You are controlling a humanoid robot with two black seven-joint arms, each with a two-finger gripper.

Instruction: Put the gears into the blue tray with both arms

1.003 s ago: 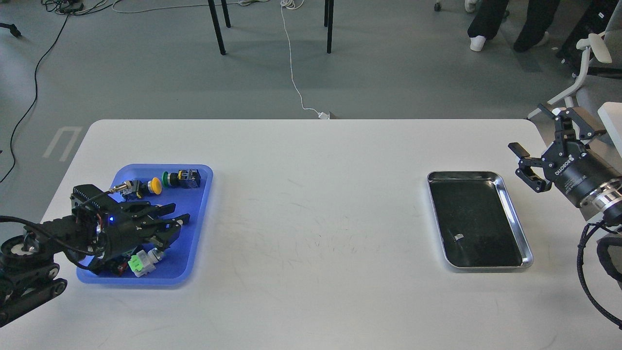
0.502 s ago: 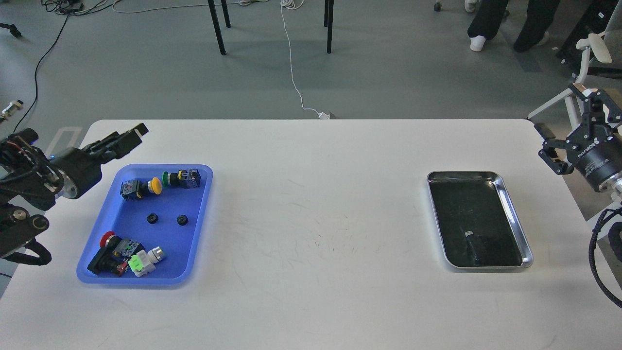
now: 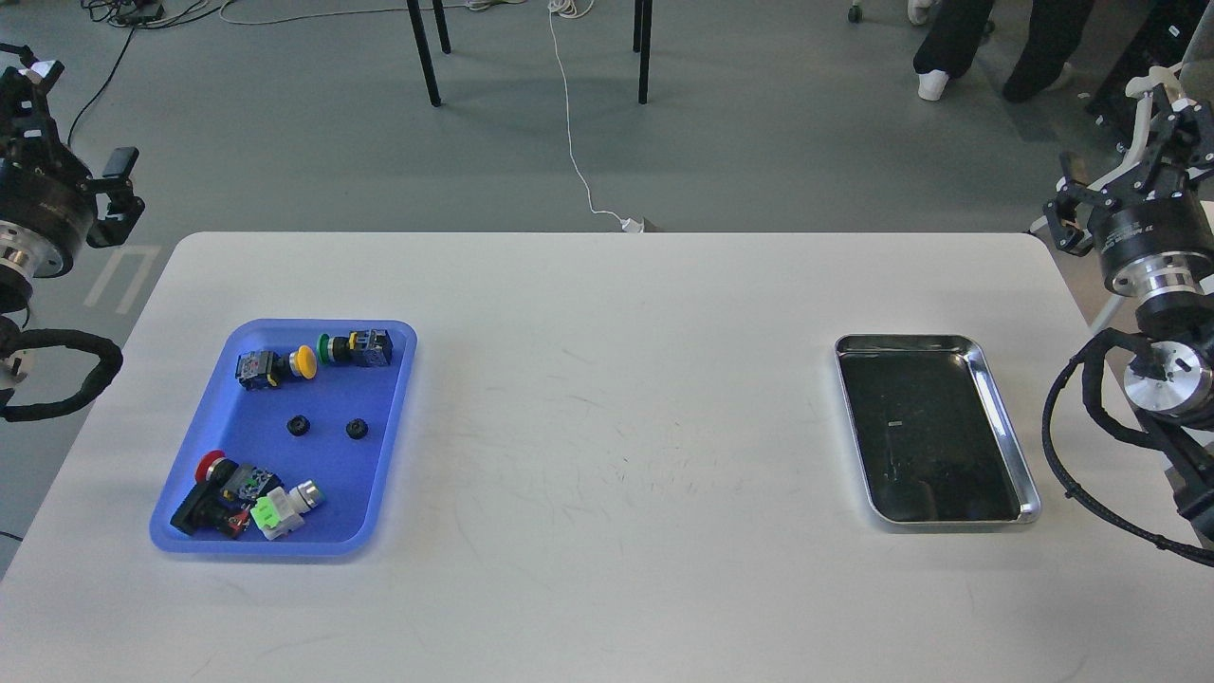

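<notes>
Resting in blue tray [image 3: 384,493], near end: 3 switches, red-capped [image 3: 211,489], silver-capped and black | mid-tray: 2 gears [image 3: 300,426] [image 3: 357,429], apart | far end: 2 switches | steel tray [image 3: 1007,438] right | left gripper [image 3: 66,123], right gripper [image 3: 1133,152]: raised beyond table edges, spread, holding nothing

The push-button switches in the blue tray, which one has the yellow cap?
The yellow-capped switch at the far left of the blue tray, beside the green-capped switch; the red-capped switch lies at the near end.

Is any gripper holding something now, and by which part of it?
Nothing is held. The left gripper and right gripper are raised off the table; both gears lie in the blue tray.
</notes>
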